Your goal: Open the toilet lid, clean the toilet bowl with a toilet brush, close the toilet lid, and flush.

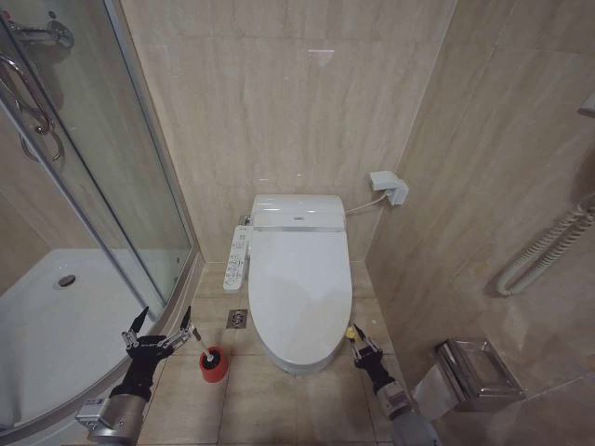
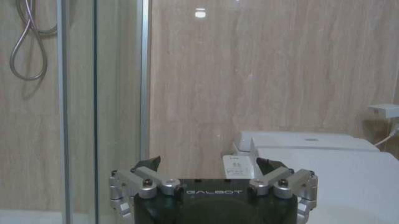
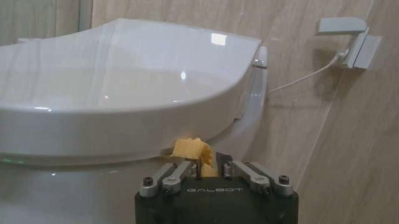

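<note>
The toilet lid lies flat and closed at the centre of the head view, so the first step, opening it, is the one in hand. The right gripper sits low and right of centre in that frame, at the lid's front right edge, and its jaws are closing on the yellow strap fixed to that edge; in the right wrist view the strap stands just above the gripper at lower centre, tucked under the lid's rim. The toilet bowl shows there as the white ceramic body below the rim; its inside is hidden by the shut lid.

The next move seems to call for a lift of the strap up and back toward the rear wall, swinging the lid on its hinge until it rests upright, without the strap slipping free.

The left gripper hovers at the lower left of the head view with its jaws released and spread wide, holding nothing. Just to its right the toilet brush stands upright in its red holder on the floor tiles, bristle head down inside, handle leaning toward the left gripper. The button panel lies along the lid's left side.
</note>
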